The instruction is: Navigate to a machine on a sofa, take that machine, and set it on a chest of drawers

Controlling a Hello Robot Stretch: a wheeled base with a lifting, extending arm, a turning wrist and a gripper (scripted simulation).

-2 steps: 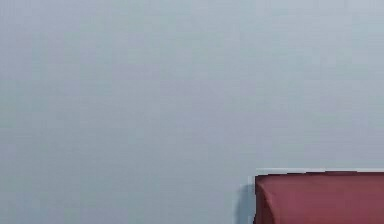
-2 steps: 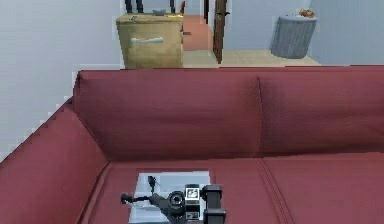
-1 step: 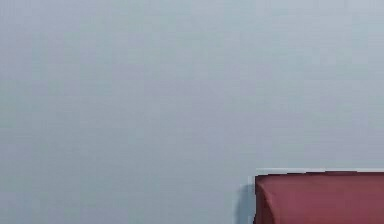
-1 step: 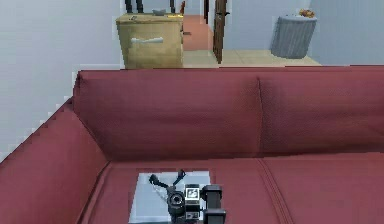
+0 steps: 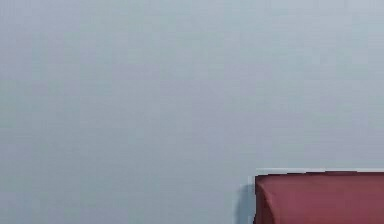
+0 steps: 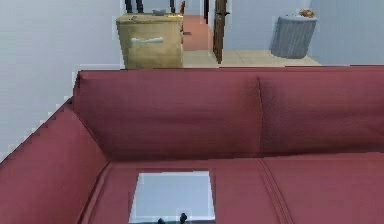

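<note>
A pale flat slab [image 6: 172,197], rectangular and light grey, lies flat on the left seat cushion of a dark red sofa [image 6: 180,110], close to the backrest. At its near edge, in the arm side view, two small dark tips stand up; these look like the far end of the gripper [image 6: 174,217]. With the slab lying on the cushion right behind it, I cannot tell whether the gripper holds anything, or whether it touches the slab at all.

The sofa has a broad backrest split by one seam, a second seat cushion to the right, and a padded armrest [image 6: 48,170] sloping down on the left.

Behind the backrest stands a tan wooden chest [image 6: 150,42] with a pale bar across its front and some dark shapes on top, too small to name. Right of it a dark door [image 6: 218,30] stands ajar. Further right sits a round grey bin [image 6: 293,37] with something brownish at its rim.

In the forward view, a plain pale blue-grey wall [image 5: 150,100] – and, low at the right, one red corner of the sofa [image 5: 320,198]
</note>
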